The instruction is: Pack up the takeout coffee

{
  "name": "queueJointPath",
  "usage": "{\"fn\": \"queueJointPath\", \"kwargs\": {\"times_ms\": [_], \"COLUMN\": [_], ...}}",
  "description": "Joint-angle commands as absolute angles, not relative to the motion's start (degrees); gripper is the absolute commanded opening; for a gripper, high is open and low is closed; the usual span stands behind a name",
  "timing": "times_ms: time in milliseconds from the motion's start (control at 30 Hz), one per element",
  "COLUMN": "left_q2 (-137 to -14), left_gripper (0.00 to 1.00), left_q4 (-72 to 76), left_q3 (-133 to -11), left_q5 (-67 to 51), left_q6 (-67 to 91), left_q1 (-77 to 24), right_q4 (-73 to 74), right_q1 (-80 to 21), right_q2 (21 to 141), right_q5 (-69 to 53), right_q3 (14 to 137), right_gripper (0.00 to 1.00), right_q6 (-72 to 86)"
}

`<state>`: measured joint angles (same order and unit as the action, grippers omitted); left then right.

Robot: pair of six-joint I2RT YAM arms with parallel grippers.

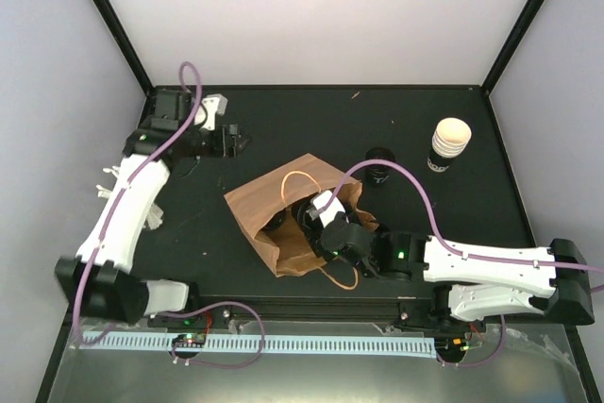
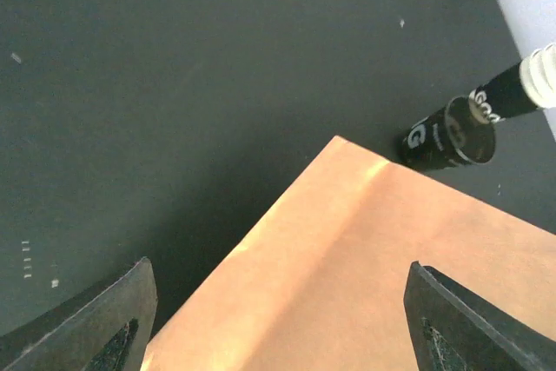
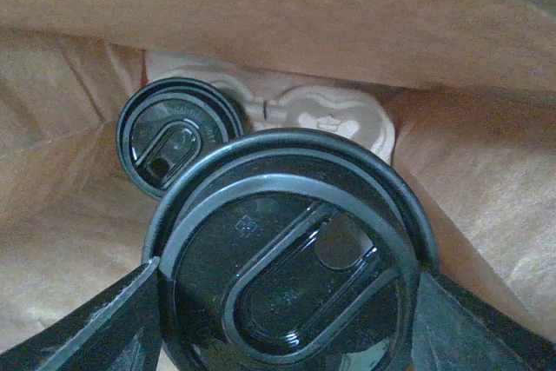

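Note:
The takeout coffee (image 3: 287, 258) shows as a cup under a black lid, inside the mouth of the brown paper bag (image 1: 269, 200). My right gripper (image 3: 287, 336) is shut on it, one finger against each side of the lid. From above, the right gripper (image 1: 321, 219) reaches into the bag's opening. Deeper inside, a second lidded cup (image 3: 178, 141) sits in a pale cardboard carrier (image 3: 321, 110). My left gripper (image 1: 236, 142) is open and holds nothing, behind and left of the bag. In the left wrist view, the left gripper (image 2: 278, 327) looks down on the bag's top (image 2: 365, 249).
A lone black cup with a dark inside (image 1: 379, 165) stands just behind the bag, also in the left wrist view (image 2: 450, 134). A nested stack of cups (image 1: 450, 143) stands at the back right. The bag's orange handles (image 1: 304, 176) loop over its mouth.

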<state>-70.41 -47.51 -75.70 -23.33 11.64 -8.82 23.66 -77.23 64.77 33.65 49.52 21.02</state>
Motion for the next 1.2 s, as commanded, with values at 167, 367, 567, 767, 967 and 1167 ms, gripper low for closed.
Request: {"fn": "queueJointPath", "kwargs": {"times_ms": [167, 367, 567, 767, 967, 1167], "left_q2": [-93.5, -102.4, -109.9, -115.2, -119.4, -121.7], "left_gripper": [0.76, 0.72, 0.69, 0.69, 0.67, 0.64], "left_q4": [-48.6, -45.5, -46.2, -46.0, -46.5, -47.5], "left_q3": [-84.2, -86.3, -90.3, -92.6, -94.9, -95.5], "left_q5": [-29.8, -33.1, -34.3, -36.7, -40.6, -44.3], "left_q6": [7.4, 8.6, 8.6, 9.0, 8.4, 6.8], "left_q1": [-7.8, -8.0, -8.8, -10.9, -12.5, -13.6], "right_q4": [13.6, 11.9, 9.4, 6.2, 4.4, 3.8], "right_q1": [-77.5, -77.5, -77.4, -76.3, -75.2, -74.2], "right_q2": [66.8, 68.6, 70.2, 71.4, 73.1, 75.3], "right_q5": [39.6, 40.1, 40.2, 38.1, 37.8, 39.1], "right_q3": [47.7, 46.9, 45.0, 43.4, 43.1, 43.6], "right_gripper": [0.43, 0.43, 0.43, 0.43, 0.43, 0.43], "right_q6": [18.0, 17.4, 17.7, 17.2, 16.2, 15.6]}}
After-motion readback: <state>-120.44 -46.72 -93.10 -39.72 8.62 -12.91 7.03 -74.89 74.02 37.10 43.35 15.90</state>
